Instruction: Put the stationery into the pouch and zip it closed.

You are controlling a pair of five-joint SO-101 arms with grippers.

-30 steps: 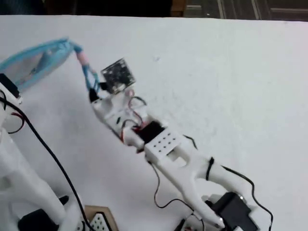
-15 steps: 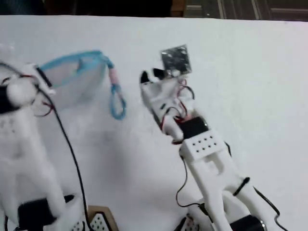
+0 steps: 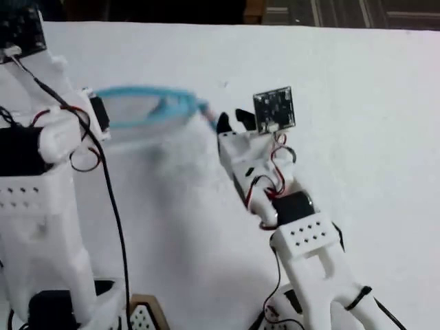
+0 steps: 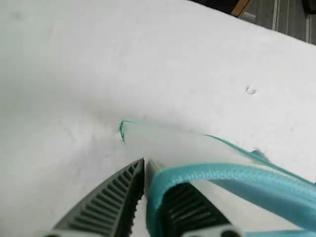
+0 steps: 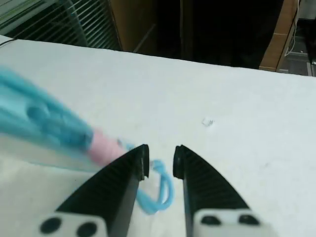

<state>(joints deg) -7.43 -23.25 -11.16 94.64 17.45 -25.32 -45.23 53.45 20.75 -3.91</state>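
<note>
**High view.** We find the pouch [image 3: 148, 110] stretched out between the two grippers. We cannot tell whether it rests on the table [image 3: 344, 82] or hangs just over it. The left gripper [image 3: 95, 113] is at one end. The right gripper [image 3: 234, 121] stands at the other end, with the pink tab [image 3: 208, 115] just ahead of its tips.

**Left wrist view.** The jaws are clamped on the pouch's teal zip edge, which folds round between them. The clear body runs on ahead. We note that the hold sits at the very tips.

**Right wrist view.** The jaws stand narrow with a gap between them and nothing clamped. The blue loop [image 5: 160, 195] lies in that gap, under the tips, and the tab is just beside one finger. We cannot tell whether the stationery is inside, nor how far the zip is closed.

**Risks, in our judgement.**
- The loop is thin and limp, so jaws closing on it may pinch air or let it slide out.
- A pull on the tab loads the left gripper's shallow hold. If that slips, the whole pouch drags along and the zip does not run.
- A pull off the zip's line could jam the slider.
</note>
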